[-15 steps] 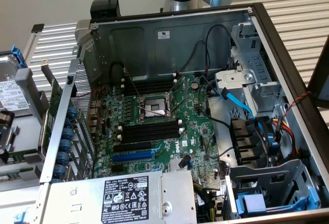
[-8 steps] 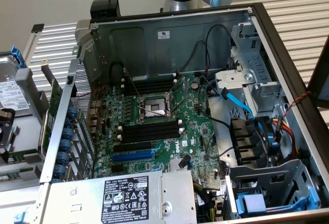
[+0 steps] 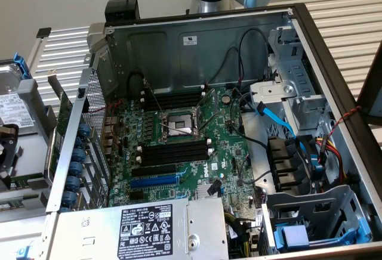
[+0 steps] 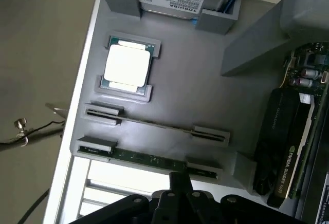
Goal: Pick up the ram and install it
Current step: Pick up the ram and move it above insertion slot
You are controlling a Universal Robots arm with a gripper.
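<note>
Your hand point(image 4: 178, 179), closed and empty, hangs right at the ram point(image 4: 144, 157).
Thin and green, it stands on edge in clips along the gray tray point(image 4: 205, 95) edge; a second stick point(image 4: 159, 125), square processor point(image 4: 127, 66) and black graphics card point(image 4: 280, 147) lie beside.

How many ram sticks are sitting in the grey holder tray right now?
2. One ram stands in the tray's slot nearest the gripper; the second ram stands edge-on in the next slot, toward the processor. The gripper hides part of the near one.

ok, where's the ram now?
Wrist view: the ram sits in a holder on the grey tray, at the tool, a second stick between it and the CPU.
</note>
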